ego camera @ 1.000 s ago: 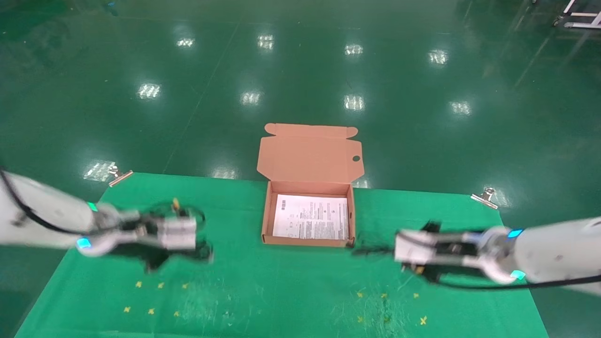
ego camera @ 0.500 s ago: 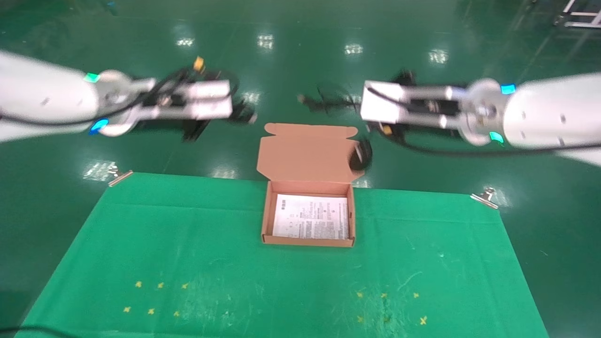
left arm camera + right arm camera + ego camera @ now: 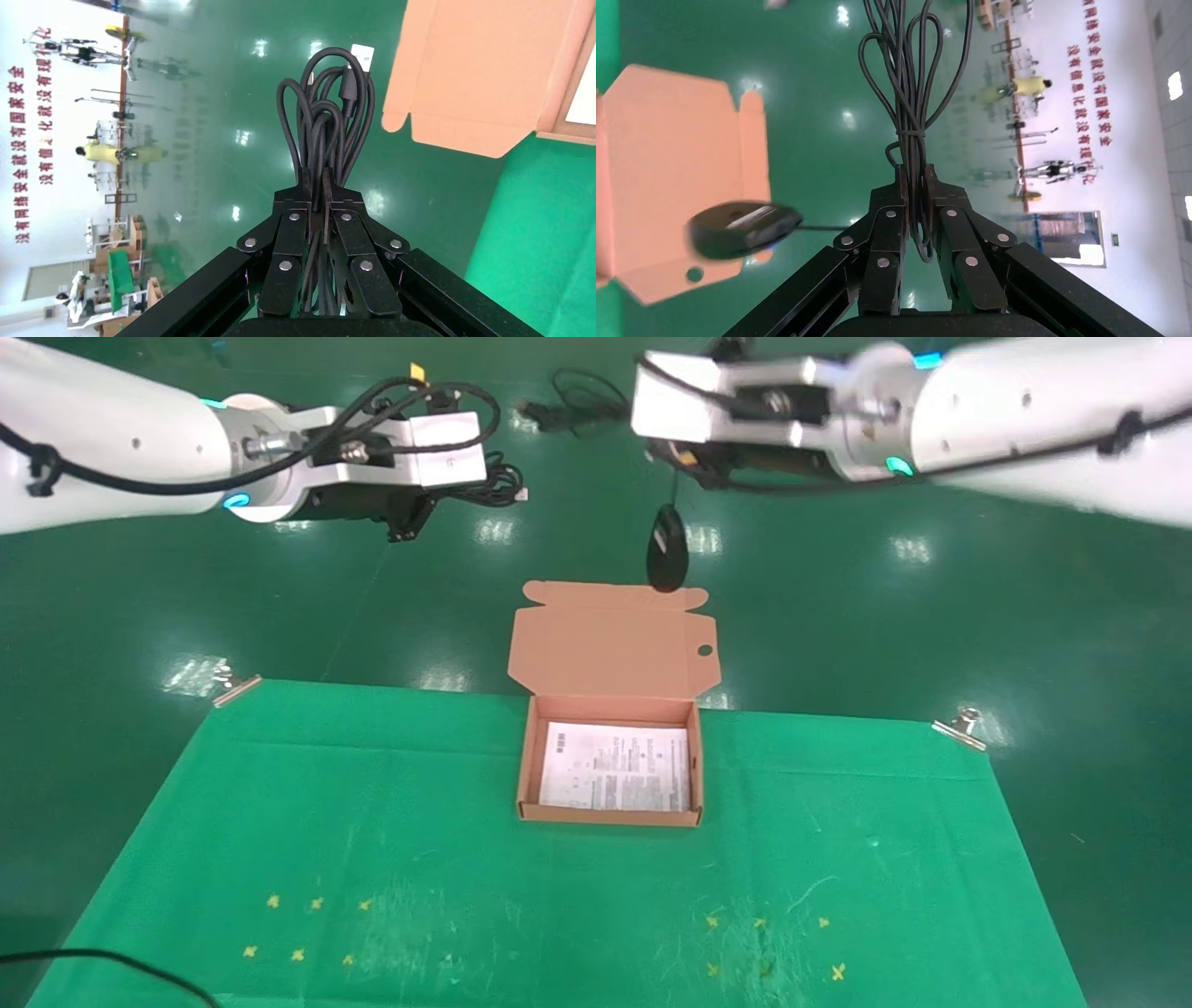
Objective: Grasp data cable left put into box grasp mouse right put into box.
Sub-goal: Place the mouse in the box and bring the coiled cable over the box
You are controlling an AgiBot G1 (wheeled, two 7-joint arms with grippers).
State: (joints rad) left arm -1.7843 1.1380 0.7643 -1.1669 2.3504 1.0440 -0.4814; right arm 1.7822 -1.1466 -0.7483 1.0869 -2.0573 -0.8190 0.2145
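The left gripper [image 3: 325, 203] is raised high at about ten o'clock from the box [image 3: 610, 747] in the head view, well above the floor beyond the table. Its fingers [image 3: 289, 232] are clenched on the data cable [image 3: 330, 119], whose black loops bunch between the pads and fan out past the tips, a plug end showing at the far end of the bundle. In the head view the same bundle [image 3: 494, 481] sticks out of the gripper's front, toward three o'clock.

The right gripper [image 3: 916, 193] is also raised, at about one o'clock from the box. Its fingers [image 3: 951, 232] are closed on the mouse's own thin cord [image 3: 909, 84], gripped at its tied bundle, with loops spreading beyond the tips. The mouse [image 3: 668, 557] itself dangles below on its cord, free of the fingers, hanging in the air just above the far edge of the open lid [image 3: 615, 640]; from the right wrist it appears as a dark oval [image 3: 740, 228] in front of the lid.

The box sits open at twelve o'clock on the green cloth [image 3: 372, 840], its lid tilted back, a printed sheet [image 3: 615, 778] lying flat on its floor. Both cable and mouse are outside it.
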